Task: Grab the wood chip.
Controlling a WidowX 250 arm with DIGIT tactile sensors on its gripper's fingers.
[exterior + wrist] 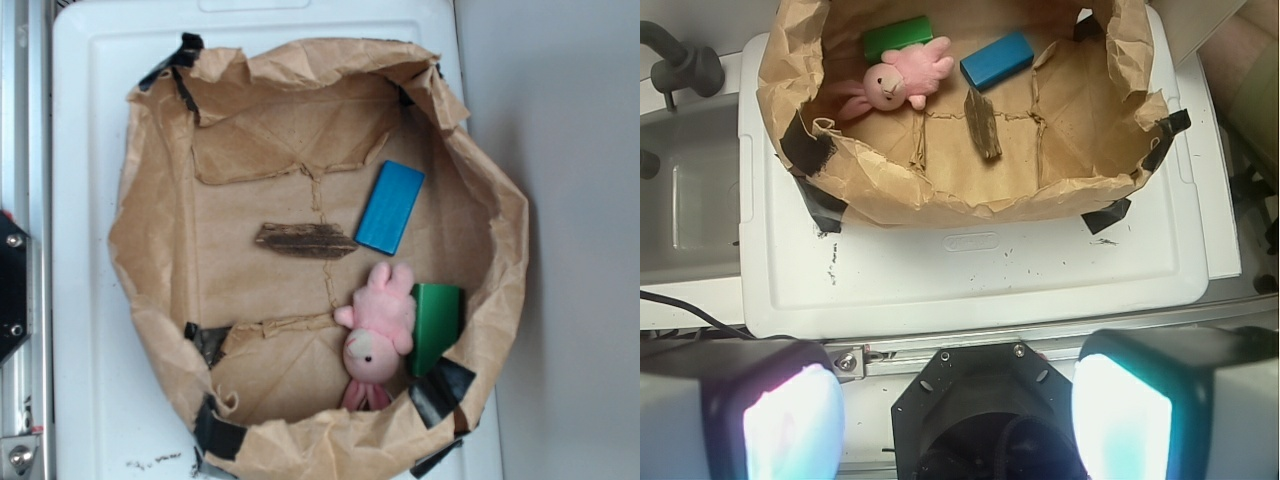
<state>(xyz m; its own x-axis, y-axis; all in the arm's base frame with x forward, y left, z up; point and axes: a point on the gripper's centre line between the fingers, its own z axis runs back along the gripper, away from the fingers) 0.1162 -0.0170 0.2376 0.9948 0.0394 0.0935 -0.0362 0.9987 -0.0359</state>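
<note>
The wood chip [305, 240] was seen lying flat on the brown paper floor of a crumpled paper enclosure [150, 230], roughly at its centre. The enclosure was taped with black tape [215, 432] onto a white plastic lid [90, 120]. The chip's long axis ran across the exterior view, and its right tip lay just beside the lower end of a blue block [390, 206], though contact could not be confirmed. A pink plush bunny [377, 330] was placed near the chip, below and to its right, and a green block [436, 322] was tucked beside the bunny against the paper wall.

In the wrist view the gripper [960, 410] was held well back from the enclosure, outside its near wall, and its fingers [790, 425] were spread wide apart with nothing between them.

The chip was judged to be light, stiff and thin, with a rough streaked surface that should resist slipping, but with jagged pointed ends that could splinter. A grasp across its narrow width near the middle was judged best, kept away from the blue block. Because it sat so flat, the fingers would need to be brought down close to the paper, which might crease or lift.
</note>
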